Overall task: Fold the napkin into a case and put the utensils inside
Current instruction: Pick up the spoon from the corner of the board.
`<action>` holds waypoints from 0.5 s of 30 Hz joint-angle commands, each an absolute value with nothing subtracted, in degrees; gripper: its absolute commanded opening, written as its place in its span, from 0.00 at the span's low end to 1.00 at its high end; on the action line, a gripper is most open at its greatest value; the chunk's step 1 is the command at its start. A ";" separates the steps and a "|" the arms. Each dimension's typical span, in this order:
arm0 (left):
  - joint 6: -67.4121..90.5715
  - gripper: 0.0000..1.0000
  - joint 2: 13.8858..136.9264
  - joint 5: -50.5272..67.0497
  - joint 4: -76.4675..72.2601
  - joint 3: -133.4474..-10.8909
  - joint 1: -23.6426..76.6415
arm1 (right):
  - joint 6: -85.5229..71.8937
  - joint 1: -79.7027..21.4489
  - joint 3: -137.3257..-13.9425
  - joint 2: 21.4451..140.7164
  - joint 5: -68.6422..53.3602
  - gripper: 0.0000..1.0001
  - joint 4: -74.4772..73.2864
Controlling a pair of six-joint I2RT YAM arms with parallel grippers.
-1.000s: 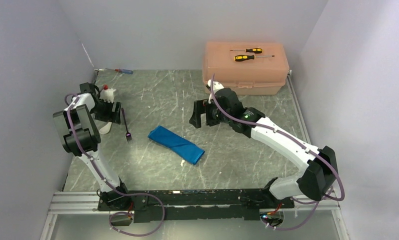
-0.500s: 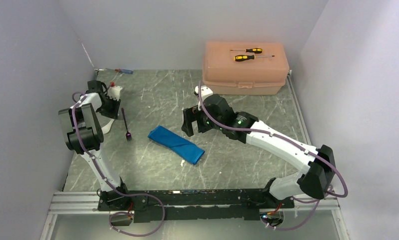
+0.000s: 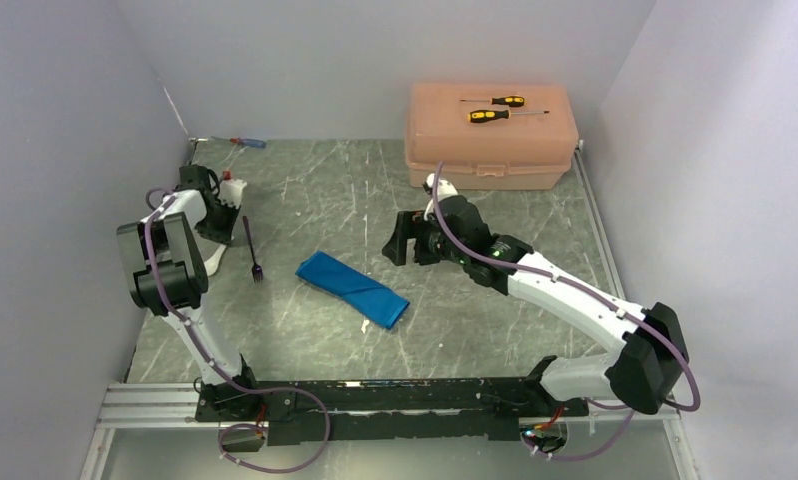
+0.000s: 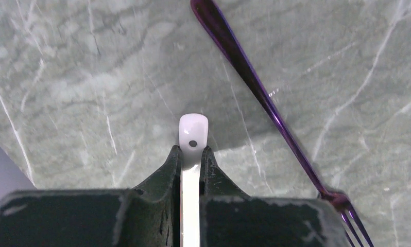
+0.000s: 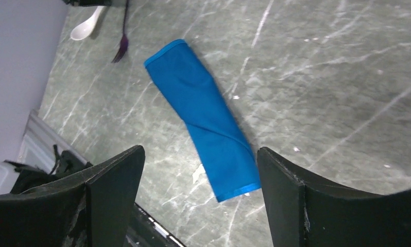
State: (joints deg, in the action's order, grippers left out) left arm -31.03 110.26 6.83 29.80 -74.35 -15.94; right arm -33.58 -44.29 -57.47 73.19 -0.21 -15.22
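left claw: the left gripper (image 4: 192,154) is clamped on the handle of the white spoon (image 4: 193,131); both black fingers press flat against the handle's sides
spoon: the rounded handle end, with a small hole in it, pokes out past the fingertips over the table (image 3: 325,190); in the top view the bowl shows near the left wall, on the near side of the claw; whether it rests on the surface cannot be told
fork: the dark purple fork (image 4: 255,87) lies flat on the table just to the right of the spoon, not touching it or the claw; tines point toward the near edge
right claw: the right gripper (image 5: 199,152) has its jaws wide apart with nothing between them; it hangs above the table, past the far right side of the cloth
napkin: the blue napkin (image 3: 352,287) lies mid-table as a slim flat folded band, set on a diagonal between the two arms; it is apart from the fork and spoon and touched by neither claw
far right: a peach box (image 3: 492,150) stands against the back wall with two yellow-and-black screwdrivers (image 3: 495,101) on its lid
far left: a small blue-and-red screwdriver (image 3: 243,142) lies by the back wall
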 commanded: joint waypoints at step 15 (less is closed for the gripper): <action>-0.61 0.03 88.82 19.73 50.96 -83.06 -17.70 | -24.56 -57.95 -71.08 87.58 6.12 0.99 -9.60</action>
State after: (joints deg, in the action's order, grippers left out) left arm -11.33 93.41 14.41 46.63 -82.15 -17.85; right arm -26.50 -56.40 -66.30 84.42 2.61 -15.38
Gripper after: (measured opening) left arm 0.098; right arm 0.981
